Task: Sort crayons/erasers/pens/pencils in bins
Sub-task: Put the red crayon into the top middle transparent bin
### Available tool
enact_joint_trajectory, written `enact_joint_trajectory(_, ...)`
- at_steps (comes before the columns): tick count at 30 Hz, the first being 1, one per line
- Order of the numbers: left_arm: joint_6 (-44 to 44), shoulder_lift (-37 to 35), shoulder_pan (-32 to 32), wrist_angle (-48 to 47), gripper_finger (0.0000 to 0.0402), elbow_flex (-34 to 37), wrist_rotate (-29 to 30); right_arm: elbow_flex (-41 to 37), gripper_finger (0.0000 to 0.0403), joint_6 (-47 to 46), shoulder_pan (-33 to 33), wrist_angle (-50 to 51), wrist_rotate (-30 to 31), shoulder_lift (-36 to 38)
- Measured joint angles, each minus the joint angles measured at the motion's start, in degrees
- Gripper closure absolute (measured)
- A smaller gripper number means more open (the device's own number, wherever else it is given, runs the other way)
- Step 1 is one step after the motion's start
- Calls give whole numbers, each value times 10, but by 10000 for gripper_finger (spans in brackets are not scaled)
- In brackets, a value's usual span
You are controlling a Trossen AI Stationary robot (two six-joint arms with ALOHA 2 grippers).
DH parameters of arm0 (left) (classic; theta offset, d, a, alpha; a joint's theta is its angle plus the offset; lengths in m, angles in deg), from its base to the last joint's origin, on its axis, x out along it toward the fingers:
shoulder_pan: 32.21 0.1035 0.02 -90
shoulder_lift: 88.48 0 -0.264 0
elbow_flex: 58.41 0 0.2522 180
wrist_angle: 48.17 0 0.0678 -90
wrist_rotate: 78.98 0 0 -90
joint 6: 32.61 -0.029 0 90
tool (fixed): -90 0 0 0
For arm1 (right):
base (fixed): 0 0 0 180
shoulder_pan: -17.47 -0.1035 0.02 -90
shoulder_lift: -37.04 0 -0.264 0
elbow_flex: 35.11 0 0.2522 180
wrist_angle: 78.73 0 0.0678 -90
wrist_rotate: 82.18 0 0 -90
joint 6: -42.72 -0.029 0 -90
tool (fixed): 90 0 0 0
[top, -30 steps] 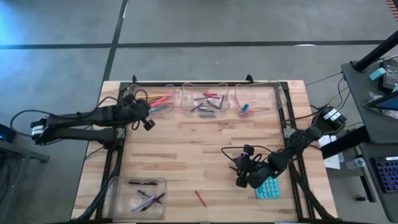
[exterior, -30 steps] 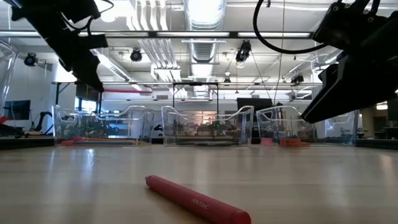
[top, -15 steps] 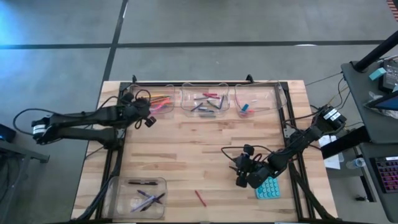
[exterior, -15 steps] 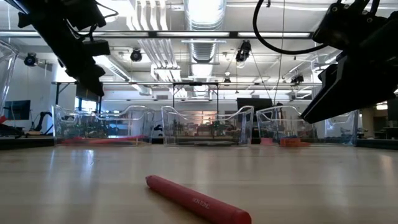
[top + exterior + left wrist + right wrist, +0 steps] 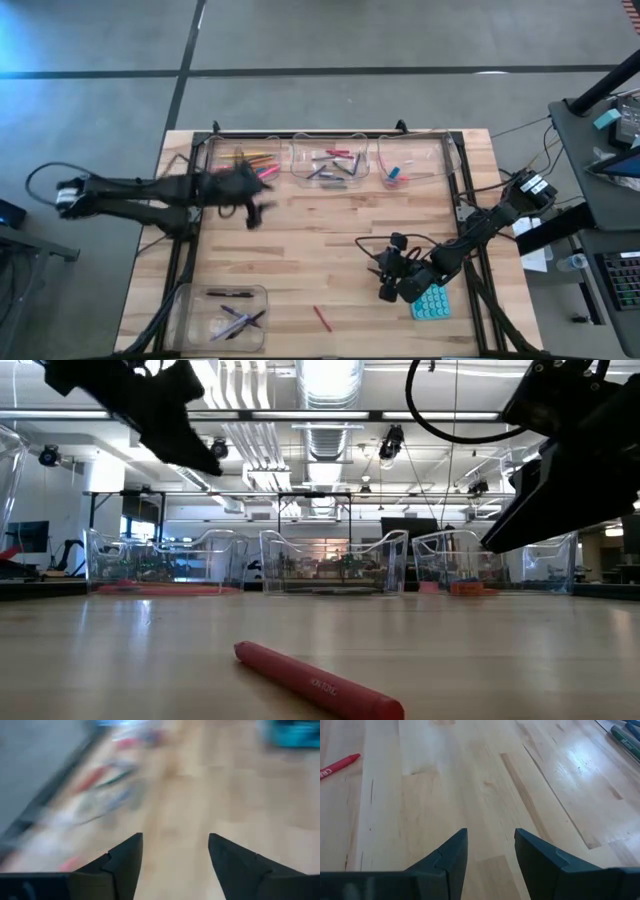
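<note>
A red crayon (image 5: pixel 321 318) lies flat on the wood near the table's front edge; the low view (image 5: pixel 315 682) and the right wrist view (image 5: pixel 337 766) show it too. Three clear bins stand along the far edge: the left one (image 5: pixel 243 172) holds pencils, the middle one (image 5: pixel 330 150) mixed sticks, the right one (image 5: pixel 410 178) erasers. A fourth bin (image 5: pixel 190 300) at the near left holds pens. My left gripper (image 5: pixel 255 212) hangs blurred just in front of the pencil bin, open (image 5: pixel 175 837) and empty. My right gripper (image 5: pixel 381 285) waits open (image 5: pixel 491 831) at the right.
A teal tray with round cells (image 5: pixel 432 301) lies beside my right gripper, near the table's right edge. A black frame (image 5: pixel 465 200) runs along the table's left, far and right sides. Bare wood lies between the far bins and the crayon.
My left gripper has swung away from the far-left bin toward the table's middle and near side. It has risen and tipped from pointing steeply down to a shallower slant. It is blurred with motion now.
</note>
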Motion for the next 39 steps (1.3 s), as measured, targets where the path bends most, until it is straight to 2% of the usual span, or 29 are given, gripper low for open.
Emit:
enact_joint_trajectory(2,1,37,-67,39,198,-1,-7,0,248,3,0,1,0,0)
enact_joint_trajectory(7,-5,155,-219,163,213,-21,20,0,248,3,0,1,0,0)
enact_joint_trajectory(11,-36,251,-299,281,215,-42,20,0,248,2,0,1,-1,0)
enact_joint_trajectory(14,-52,317,-337,321,215,-76,16,0,248,1,-1,1,-2,0)
enact_joint_trajectory(17,-49,385,-354,318,215,-113,1,-1,248,1,-1,1,-2,0)
enact_joint_trajectory(20,-47,443,-357,315,215,-151,-44,-1,248,1,-1,1,-2,0)
enact_joint_trajectory(26,-49,528,-352,313,215,-218,-92,-1,248,1,-1,1,-2,0)
enact_joint_trajectory(34,-64,588,-346,272,215,-278,-135,-1,248,0,-1,3,-2,0)
enact_joint_trajectory(39,-65,601,-340,265,215,-278,-140,-1,248,0,-1,3,-2,0)
